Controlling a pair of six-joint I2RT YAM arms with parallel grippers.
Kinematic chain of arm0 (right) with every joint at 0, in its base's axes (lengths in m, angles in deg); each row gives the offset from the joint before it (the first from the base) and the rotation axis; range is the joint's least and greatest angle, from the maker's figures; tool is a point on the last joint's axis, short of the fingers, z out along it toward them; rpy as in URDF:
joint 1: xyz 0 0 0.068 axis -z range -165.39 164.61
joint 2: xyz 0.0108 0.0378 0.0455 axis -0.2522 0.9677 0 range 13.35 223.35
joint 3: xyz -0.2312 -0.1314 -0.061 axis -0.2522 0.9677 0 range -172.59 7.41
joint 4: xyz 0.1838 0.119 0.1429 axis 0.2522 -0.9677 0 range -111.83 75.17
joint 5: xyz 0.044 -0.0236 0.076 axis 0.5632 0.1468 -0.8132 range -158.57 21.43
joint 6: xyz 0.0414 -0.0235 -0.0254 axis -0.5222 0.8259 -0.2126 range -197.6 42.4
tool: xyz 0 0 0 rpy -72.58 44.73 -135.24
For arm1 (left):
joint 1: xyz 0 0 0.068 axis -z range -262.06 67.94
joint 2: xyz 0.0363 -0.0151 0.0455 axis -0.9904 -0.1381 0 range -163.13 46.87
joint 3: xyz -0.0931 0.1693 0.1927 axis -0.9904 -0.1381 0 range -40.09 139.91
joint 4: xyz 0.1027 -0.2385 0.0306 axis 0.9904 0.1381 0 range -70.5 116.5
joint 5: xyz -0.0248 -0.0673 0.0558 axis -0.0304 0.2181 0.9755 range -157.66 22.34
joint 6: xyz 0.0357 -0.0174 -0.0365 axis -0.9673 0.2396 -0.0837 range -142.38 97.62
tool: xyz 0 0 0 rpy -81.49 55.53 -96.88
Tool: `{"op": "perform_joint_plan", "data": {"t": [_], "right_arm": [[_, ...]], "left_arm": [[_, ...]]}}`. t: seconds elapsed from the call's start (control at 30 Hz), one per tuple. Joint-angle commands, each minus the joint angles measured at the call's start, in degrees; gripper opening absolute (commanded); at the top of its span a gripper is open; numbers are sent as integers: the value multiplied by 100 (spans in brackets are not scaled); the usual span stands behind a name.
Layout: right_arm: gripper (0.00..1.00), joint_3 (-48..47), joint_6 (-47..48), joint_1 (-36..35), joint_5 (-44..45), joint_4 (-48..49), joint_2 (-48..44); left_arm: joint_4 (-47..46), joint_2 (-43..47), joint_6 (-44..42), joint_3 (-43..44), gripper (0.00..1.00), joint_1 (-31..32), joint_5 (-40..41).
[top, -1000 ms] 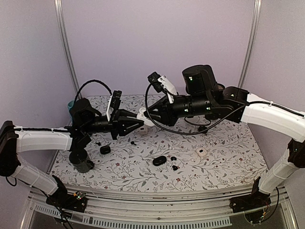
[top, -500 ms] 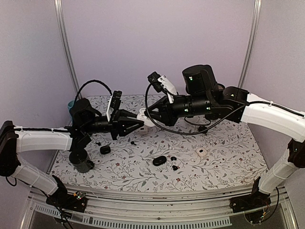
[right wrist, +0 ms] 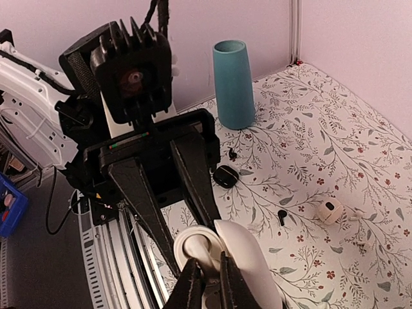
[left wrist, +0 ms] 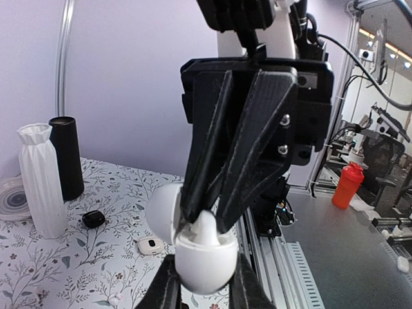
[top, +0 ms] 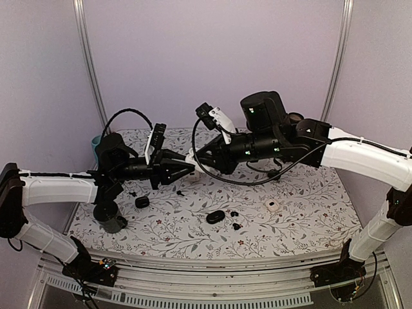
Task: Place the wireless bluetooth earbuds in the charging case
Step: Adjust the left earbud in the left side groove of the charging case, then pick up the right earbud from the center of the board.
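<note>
White case (left wrist: 199,261) clamped by left gripper (top: 187,167) mid-air | right gripper (left wrist: 206,222) pinches earbud (left wrist: 205,233) at rim

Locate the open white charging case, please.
In the top view the white charging case hangs above the table's far half, left of centre, gripped by the left hand, the right hand pinching into its open shell.
</note>
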Motion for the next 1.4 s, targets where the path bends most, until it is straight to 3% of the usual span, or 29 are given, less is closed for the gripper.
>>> {"op": "perform_joint_plan", "data": {"t": [0.0,0.6,0.83,1.1,1.37], "right_arm": [[13,-94,37,-48,139,-77,35],[38,73,-86,-43,48,156,-533],[40,417,-293,81,286,177,-821],[43,1441,-642,394,899,463,-1064],[41,2214,-1266,844,1147,632,-730]], "left_arm": [[-298,123,-116,65,0,103,-32],[-410,127,-6,-209,0,-48,693],[-560,344,21,-423,0,-135,867],[-398,684,-136,-550,0,-276,1090],[-377,865,-162,-615,0,-357,1169]]}}
